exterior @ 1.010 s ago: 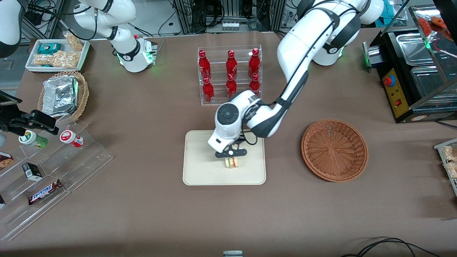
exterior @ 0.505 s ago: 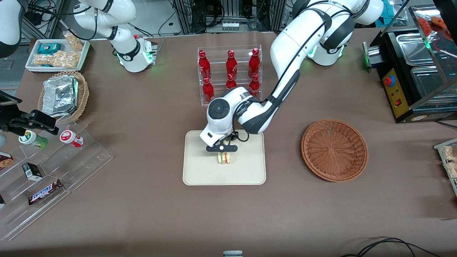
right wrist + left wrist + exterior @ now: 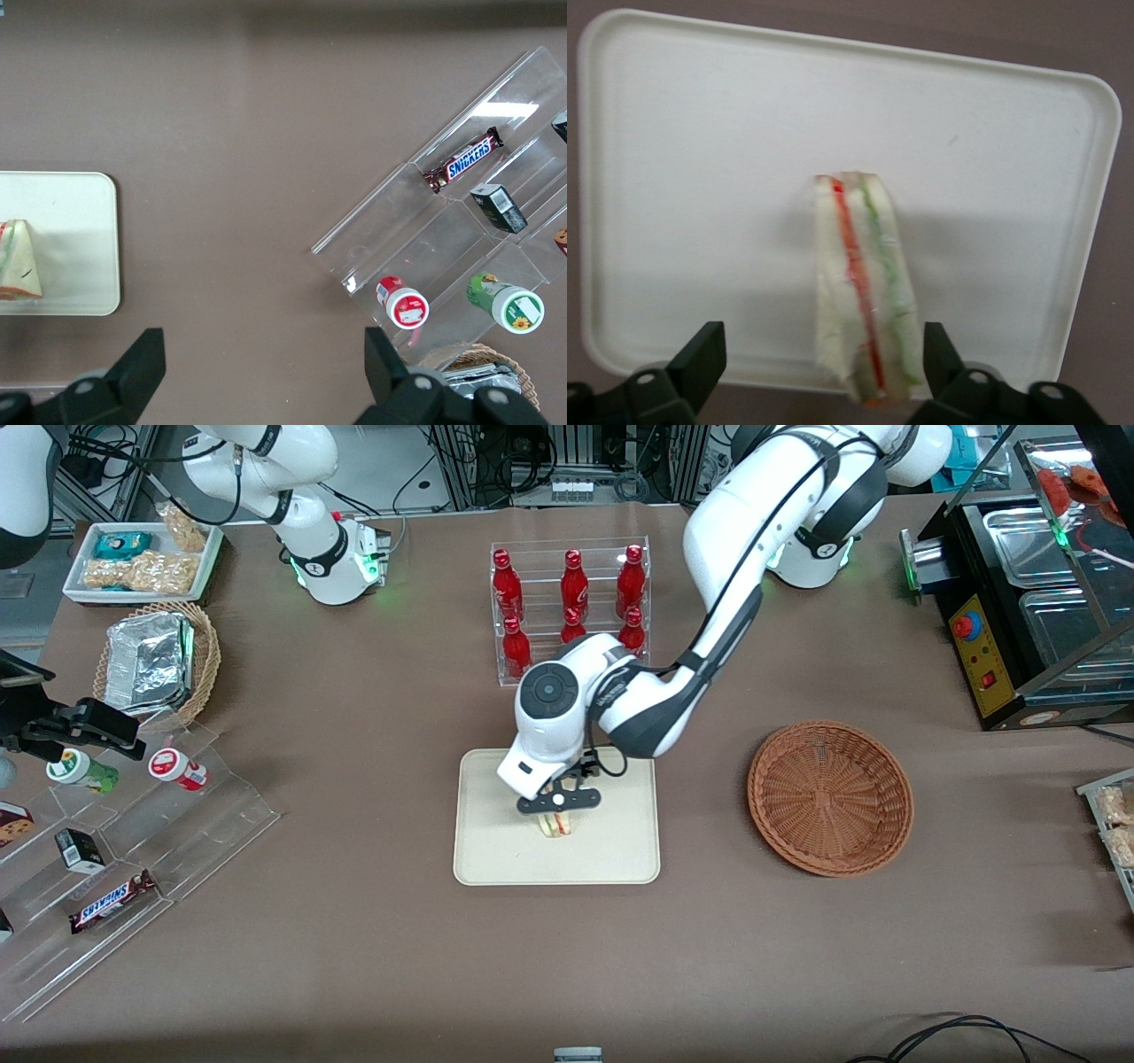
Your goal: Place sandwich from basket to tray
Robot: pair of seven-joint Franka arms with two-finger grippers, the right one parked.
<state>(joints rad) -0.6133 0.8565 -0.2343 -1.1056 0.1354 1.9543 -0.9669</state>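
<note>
The sandwich [image 3: 556,825] is a pale wedge with red and green layers. It stands on edge on the cream tray [image 3: 496,855], near the tray's middle. My left gripper [image 3: 558,804] hangs just above it and is open. Its fingers [image 3: 700,359] are above the sandwich [image 3: 864,292], which sits much closer to one finger and shows no grip from either. The tray [image 3: 682,159] fills most of the left wrist view. The reddish-brown basket [image 3: 830,797] lies beside the tray toward the working arm's end, with nothing in it. In the right wrist view the sandwich [image 3: 18,274] shows on the tray [image 3: 80,239].
A clear rack of red bottles [image 3: 571,607] stands farther from the camera than the tray, close to my forearm. Toward the parked arm's end are a clear stepped stand with snacks [image 3: 115,850], a tan basket of foil packs [image 3: 155,662] and a white snack tray [image 3: 142,562].
My gripper released the sandwich on the tray, then rose above it. The sandwich now rests on the tray below the open fingers.
</note>
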